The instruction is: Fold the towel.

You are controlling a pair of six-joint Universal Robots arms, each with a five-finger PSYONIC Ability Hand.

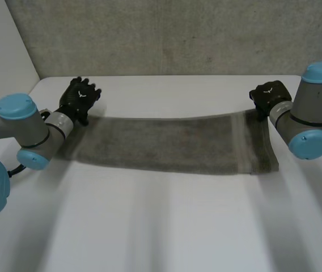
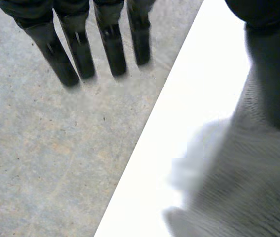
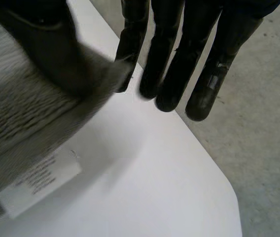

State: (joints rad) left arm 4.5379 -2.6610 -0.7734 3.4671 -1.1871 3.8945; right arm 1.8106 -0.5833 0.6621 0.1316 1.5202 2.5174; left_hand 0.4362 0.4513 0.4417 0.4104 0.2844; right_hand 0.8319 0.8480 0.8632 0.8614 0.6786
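towel [image 1: 166, 144] stretched across the surface [image 1: 166, 226] between the hands, left hand [image 1: 79, 97] at its far left corner, fingers [image 2: 113, 49] straight and apart, thumb [image 2: 273, 74] on the towel, and right hand [image 1: 270, 95] at the far right corner, thumb pinching towel against its straight fingers

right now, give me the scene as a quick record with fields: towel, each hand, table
towel: grey, stretched lengthwise between the two hands
left hand: at the towel's far left corner
right hand: at the far right corner, cloth pinched between thumb and a finger
tag: white, on the towel near the right hand's corner
table: white, towel across its far half
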